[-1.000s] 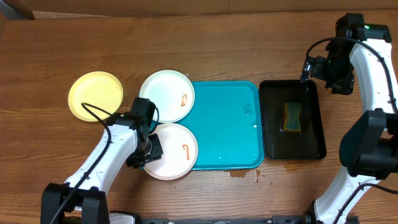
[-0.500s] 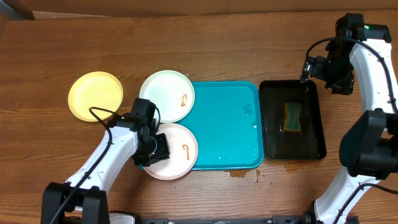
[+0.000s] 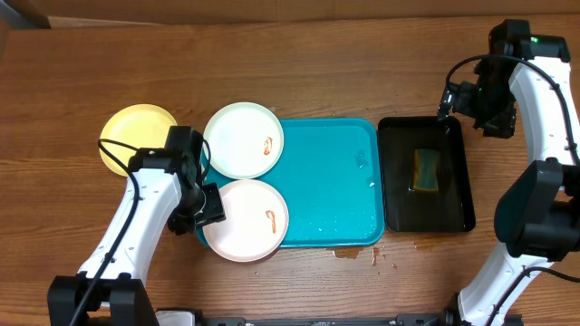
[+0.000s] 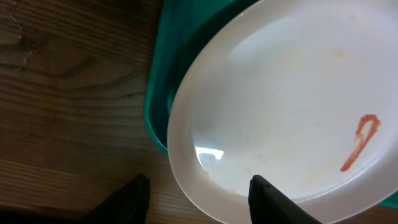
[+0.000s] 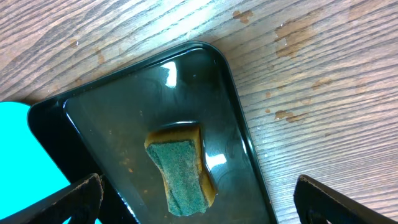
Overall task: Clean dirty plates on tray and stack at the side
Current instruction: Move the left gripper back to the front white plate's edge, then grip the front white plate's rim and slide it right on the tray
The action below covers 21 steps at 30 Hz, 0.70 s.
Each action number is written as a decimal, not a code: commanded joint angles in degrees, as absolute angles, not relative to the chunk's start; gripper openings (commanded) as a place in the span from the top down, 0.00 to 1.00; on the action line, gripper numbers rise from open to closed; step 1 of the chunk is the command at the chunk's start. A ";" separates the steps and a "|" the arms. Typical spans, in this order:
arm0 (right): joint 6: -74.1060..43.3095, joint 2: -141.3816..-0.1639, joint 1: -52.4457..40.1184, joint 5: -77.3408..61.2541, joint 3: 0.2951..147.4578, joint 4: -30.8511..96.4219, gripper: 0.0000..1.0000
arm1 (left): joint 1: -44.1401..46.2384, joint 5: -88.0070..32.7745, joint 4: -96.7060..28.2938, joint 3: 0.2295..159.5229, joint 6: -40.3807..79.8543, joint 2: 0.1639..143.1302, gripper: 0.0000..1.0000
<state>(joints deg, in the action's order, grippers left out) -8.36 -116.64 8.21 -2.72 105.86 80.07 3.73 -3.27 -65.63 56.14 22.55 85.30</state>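
The turquoise tray (image 3: 331, 181) lies mid-table. Two white plates with reddish smears lie on its left part: one at the back (image 3: 243, 139), one at the front (image 3: 246, 220). A pale yellow plate (image 3: 136, 136) lies on the table to the left, partly behind my left arm. My left gripper (image 3: 207, 208) is open at the front plate's left rim. In the left wrist view the jaws (image 4: 202, 199) straddle that plate's (image 4: 280, 106) rim, over the tray's edge (image 4: 158, 93). My right gripper (image 3: 480, 113) is open and empty, high above the black tray's far right corner.
A narrow black tray (image 3: 450, 145) stands right of the turquoise one and holds a green-and-yellow sponge (image 3: 425, 170). The sponge (image 5: 180, 168) and black tray (image 5: 124, 106) also show under the right jaws (image 5: 202, 202). A small wet patch (image 3: 355, 254) lies by the tray's front edge.
My left arm has swung left, and its gripper has slid from over the front plate's left part out to its left rim. The right arm has not moved.
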 commanded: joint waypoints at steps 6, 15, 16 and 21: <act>-8.56 -115.74 8.12 -2.59 107.00 79.83 0.00 | 3.77 -1.78 -60.12 48.84 26.15 85.01 0.48; -8.58 -115.74 8.12 -2.59 107.00 79.83 0.00 | 3.81 -15.49 -55.37 47.03 19.29 85.01 0.52; -8.58 -115.74 8.12 -2.59 107.00 79.83 0.00 | 3.81 -16.84 -54.98 47.03 18.98 85.01 0.51; -8.58 -115.74 8.12 -2.59 107.00 79.83 0.00 | 3.84 -18.04 -53.93 47.03 18.68 85.01 0.51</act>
<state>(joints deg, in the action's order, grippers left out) -8.36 -116.64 8.21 -2.72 105.86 80.05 3.75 -13.96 -54.19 47.33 20.80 85.30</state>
